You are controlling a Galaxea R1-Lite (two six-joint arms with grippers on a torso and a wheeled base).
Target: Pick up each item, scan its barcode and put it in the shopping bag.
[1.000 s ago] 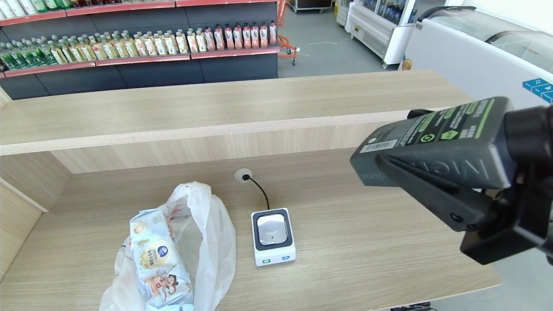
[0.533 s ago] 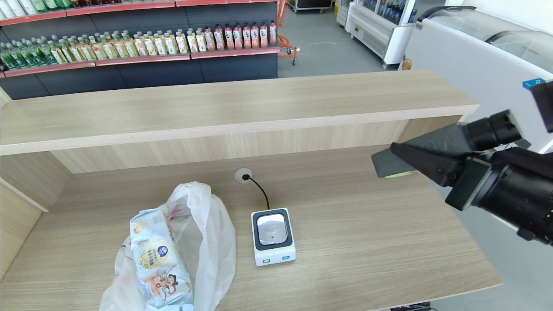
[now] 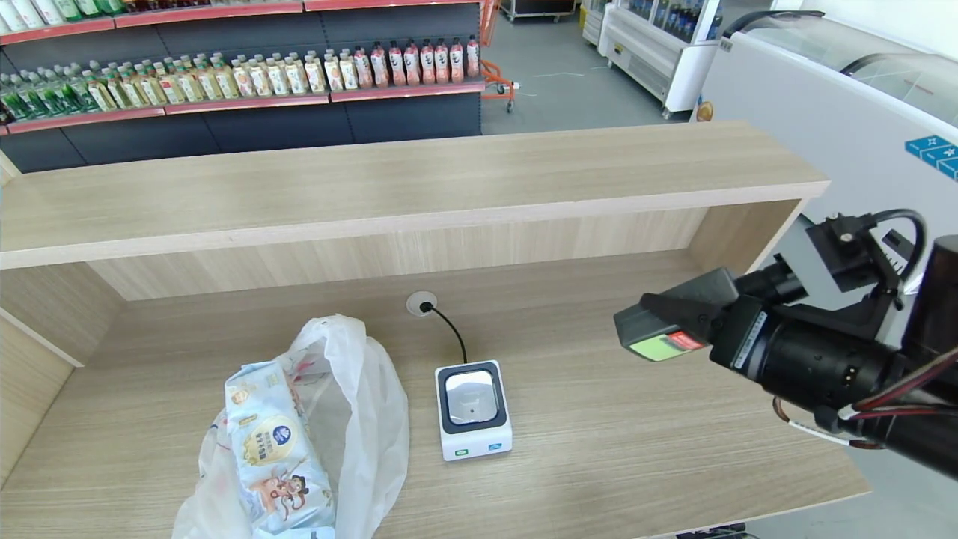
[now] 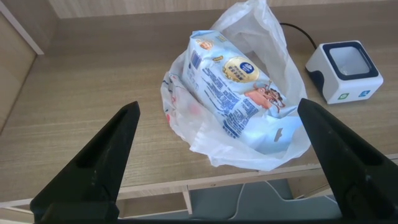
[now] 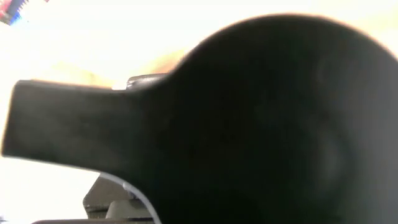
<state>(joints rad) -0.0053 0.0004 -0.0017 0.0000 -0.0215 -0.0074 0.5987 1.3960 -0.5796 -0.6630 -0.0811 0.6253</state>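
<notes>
Already, one pack (image 3: pixel 273 449) is seen in the bag (image 3: pixel 374 404) at near left. A dark item (image 3: pixel 655 346), gripped by the right hand (image 3: pixel 664 326) above the surface (image 3: pixel 636 449), right of the scanner (image 3: pixel 473 408), is judged unscanned. The left hand (image 4: pixel 217 107) is held spread on the near side of the bag.

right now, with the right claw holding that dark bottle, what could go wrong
1. The dark bottle in the right claw shows no barcode in the head view, so it might pass the scanner facing the wrong way and not read.
2. The shopping bag lies slumped around the blue pack; the bottle could catch its rim and land on the counter.
</notes>
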